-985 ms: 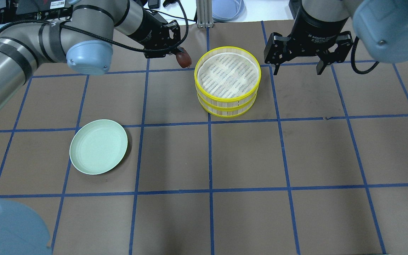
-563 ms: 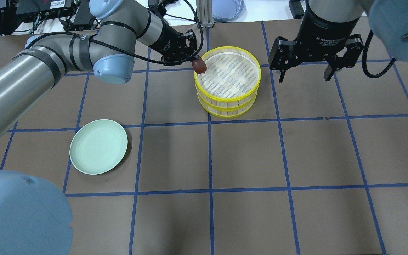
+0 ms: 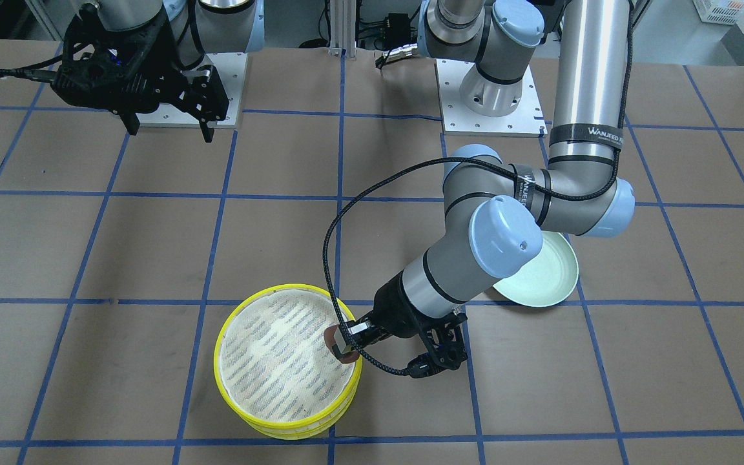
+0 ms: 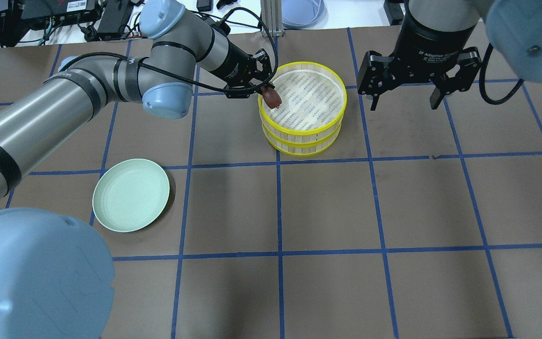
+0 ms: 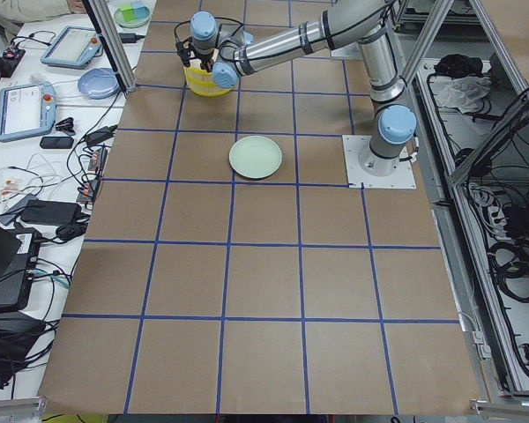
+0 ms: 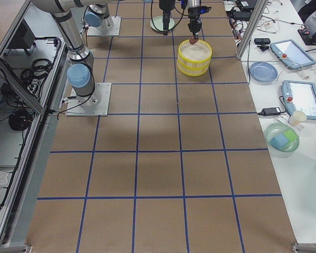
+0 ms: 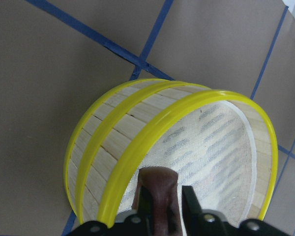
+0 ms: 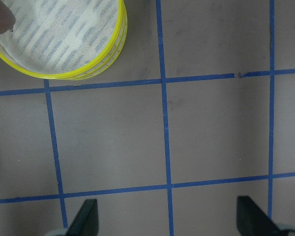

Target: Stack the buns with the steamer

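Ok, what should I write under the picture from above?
The left gripper holds the reddish-brown bun above the stacked steamer at its rim; the right gripper hangs open beside it.

Left tool (image 4: 267,92) tight on dark bun (image 4: 273,98), arm outstretched; right tool (image 4: 403,101) wide apart, downward.

Stacked yellow-rimmed round steamer tiers (image 4: 304,141) take approach from above over the white gauze. The left gripper (image 4: 268,93), clamping a dark reddish-brown bun (image 4: 273,99), blocks the rim on the robot's left. The right gripper (image 4: 404,104), jaws wide, hangs near the opposite side. A round mint-green plate (image 4: 131,195) lies well apart.
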`<state>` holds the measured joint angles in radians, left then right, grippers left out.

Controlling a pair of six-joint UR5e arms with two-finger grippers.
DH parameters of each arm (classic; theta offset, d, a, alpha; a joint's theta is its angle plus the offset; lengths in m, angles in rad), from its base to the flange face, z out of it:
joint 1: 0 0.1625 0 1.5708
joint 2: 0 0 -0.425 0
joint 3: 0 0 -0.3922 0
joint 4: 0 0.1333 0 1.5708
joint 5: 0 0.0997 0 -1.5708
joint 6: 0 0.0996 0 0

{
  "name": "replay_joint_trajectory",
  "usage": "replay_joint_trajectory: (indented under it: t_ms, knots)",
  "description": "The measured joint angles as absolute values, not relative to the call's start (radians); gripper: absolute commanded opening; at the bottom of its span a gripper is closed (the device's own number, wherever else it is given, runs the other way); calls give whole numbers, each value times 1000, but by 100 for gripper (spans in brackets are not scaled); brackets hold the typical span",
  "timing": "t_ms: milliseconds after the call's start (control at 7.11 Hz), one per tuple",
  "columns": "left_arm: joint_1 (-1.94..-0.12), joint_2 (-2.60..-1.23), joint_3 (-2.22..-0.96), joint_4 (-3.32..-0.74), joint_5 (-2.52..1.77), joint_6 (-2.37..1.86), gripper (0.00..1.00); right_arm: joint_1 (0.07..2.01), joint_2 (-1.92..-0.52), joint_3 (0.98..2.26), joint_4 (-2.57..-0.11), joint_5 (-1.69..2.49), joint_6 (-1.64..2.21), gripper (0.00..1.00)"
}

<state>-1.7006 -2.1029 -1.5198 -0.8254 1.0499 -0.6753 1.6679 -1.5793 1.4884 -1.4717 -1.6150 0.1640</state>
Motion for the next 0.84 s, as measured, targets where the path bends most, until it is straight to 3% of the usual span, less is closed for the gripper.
replay_joint_trajectory:
  t_ms: [141, 844]
  knots:
    - [-1703, -2102, -1519, -825, 1051, -700, 99, 1668, -1578, 1489, -1473, -1615, 164, 100]
    - [-1698, -2045, -1513, -853, 1116, -679, 100, 1668, -1577, 1488, -1474, -1616, 165, 100]
